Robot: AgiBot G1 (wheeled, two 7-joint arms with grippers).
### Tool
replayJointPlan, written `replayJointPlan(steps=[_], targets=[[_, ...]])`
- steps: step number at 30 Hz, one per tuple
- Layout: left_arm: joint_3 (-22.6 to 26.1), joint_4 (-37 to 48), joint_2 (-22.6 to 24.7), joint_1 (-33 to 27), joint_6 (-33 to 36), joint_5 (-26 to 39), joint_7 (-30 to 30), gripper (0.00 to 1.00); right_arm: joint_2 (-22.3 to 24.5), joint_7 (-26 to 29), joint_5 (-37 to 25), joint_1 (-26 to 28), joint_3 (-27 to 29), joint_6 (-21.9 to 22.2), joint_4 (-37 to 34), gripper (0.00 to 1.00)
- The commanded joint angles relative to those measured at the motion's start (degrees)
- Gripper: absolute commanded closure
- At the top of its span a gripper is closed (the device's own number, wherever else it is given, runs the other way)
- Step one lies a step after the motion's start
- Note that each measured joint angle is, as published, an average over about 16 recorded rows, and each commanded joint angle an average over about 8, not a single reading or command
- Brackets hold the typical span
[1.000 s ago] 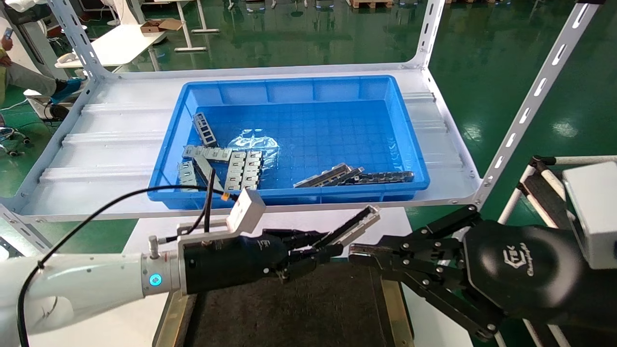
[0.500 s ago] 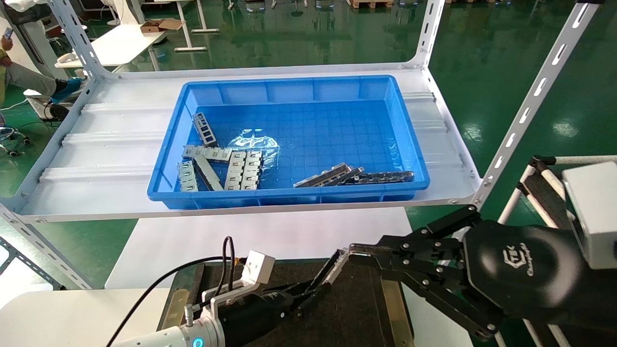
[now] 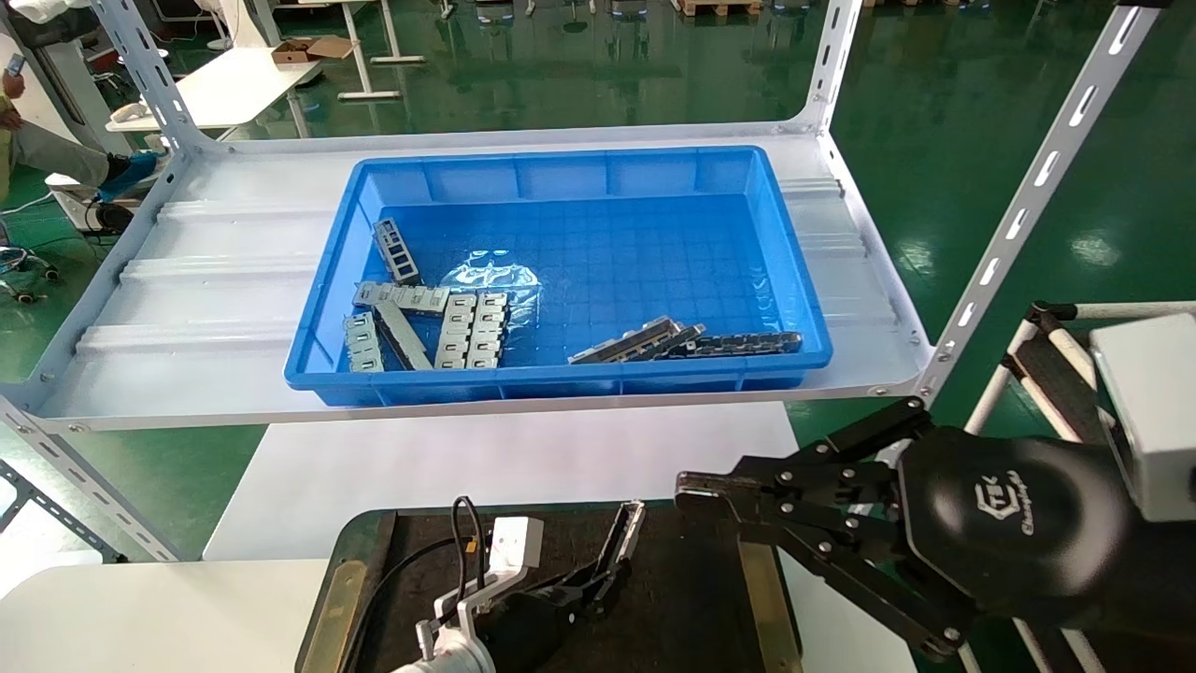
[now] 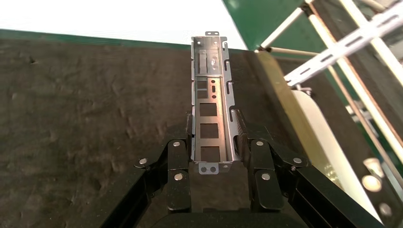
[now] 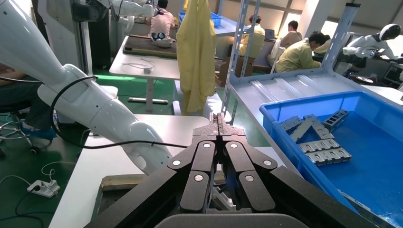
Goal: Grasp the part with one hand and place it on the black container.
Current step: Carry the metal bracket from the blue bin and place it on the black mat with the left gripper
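Note:
The part (image 3: pixel 624 531) (image 4: pixel 211 95) is a silver-grey channel strip with rectangular cutouts. My left gripper (image 3: pixel 605 578) (image 4: pixel 212 138) is shut on its near end, one finger on each long rim. It lies low over the black container (image 3: pixel 696 608) (image 4: pixel 71 104), far end pointing away and tilted slightly up; I cannot tell whether it touches. My right gripper (image 3: pixel 687 486) (image 5: pixel 219 121) hangs shut and empty over the container's right side, just right of the part.
The blue bin (image 3: pixel 561 379) on the white shelf (image 3: pixel 187 308) holds several more metal strips and plates (image 3: pixel 467 327). A white table (image 3: pixel 420 458) lies between shelf and container. Slanted rack posts (image 3: pixel 1037 187) stand at the right.
My left arm has dropped and pulled back towards me, carrying the part from in front of the shelf edge down to just over the black container. The right arm has stayed still.

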Motion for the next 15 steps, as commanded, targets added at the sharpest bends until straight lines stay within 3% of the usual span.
replayJointPlan(steps=[1,15], targets=[[1.05,1.46,1.05,-0.37,-1.83,0.55,-1.94,1.00,0.00,0.00,0.00,0.00,0.00,0.00,0.00,1.00],[5.80,5.79,4.35,-1.48,-9.95,0.97,-9.13,1.00,0.01,-0.01,0.01,0.01,-0.02,0.01,0.00,1.00]])
